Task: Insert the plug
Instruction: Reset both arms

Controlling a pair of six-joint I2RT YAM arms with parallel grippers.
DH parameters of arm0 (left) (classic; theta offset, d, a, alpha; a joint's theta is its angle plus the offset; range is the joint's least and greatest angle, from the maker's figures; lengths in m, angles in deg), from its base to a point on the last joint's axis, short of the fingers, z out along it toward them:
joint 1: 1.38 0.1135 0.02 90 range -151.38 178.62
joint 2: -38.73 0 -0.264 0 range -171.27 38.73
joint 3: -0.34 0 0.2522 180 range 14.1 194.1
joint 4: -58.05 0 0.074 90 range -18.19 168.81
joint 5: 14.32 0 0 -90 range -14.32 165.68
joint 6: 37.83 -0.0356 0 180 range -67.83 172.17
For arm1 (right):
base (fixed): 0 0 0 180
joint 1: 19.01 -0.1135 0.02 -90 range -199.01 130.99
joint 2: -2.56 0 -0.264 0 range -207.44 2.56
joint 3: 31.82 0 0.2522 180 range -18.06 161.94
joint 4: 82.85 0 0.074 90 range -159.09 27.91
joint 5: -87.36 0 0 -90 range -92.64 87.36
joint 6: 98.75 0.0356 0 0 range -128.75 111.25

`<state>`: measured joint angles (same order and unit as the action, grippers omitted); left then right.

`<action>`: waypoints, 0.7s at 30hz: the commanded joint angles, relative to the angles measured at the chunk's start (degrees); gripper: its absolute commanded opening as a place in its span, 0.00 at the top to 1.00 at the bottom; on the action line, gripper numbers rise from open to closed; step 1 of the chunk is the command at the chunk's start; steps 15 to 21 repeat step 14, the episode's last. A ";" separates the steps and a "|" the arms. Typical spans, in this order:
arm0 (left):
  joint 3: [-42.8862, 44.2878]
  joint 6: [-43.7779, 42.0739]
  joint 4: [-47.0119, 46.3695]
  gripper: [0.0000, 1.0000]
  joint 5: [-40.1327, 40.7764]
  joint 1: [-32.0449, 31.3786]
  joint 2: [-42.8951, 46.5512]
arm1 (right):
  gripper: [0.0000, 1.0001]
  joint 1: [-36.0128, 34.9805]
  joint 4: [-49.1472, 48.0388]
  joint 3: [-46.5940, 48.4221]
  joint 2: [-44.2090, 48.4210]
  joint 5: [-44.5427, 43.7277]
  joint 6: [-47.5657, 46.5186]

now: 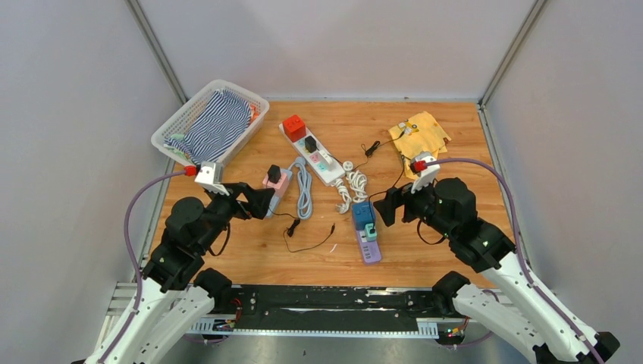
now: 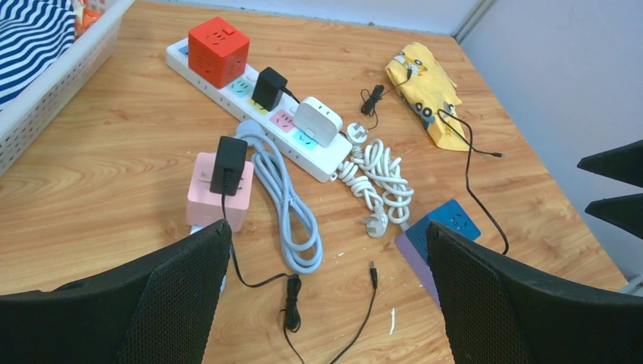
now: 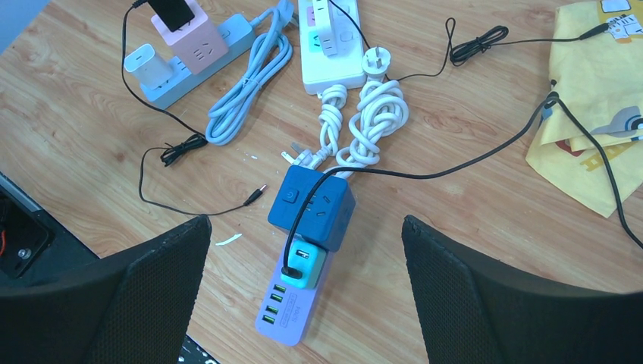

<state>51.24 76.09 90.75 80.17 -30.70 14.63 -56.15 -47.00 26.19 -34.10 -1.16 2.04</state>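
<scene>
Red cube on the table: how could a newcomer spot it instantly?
Beside the white plastic basket at the far left lies a long white power strip. The red plastic cube sits at its far end, the only red block; its neighbours are a black adapter and a white charger.

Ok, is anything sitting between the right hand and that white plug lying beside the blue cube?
Yes: the blue cube socket on the purple power strip sits between the open right hand and the white plug, with a black cable draped over the cube. From above, the plug looks uncovered.
</scene>
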 commanded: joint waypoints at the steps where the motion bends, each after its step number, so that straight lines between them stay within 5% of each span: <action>1: -0.53 -0.72 -0.70 0.00 0.34 0.23 0.32 | 0.04 -0.45 -1.20 -0.28 0.08 0.39 0.32; 21: -0.25 -1.69 -1.65 0.00 -1.33 0.23 -1.19 | 0.04 -0.40 -1.15 -0.08 0.43 1.33 0.31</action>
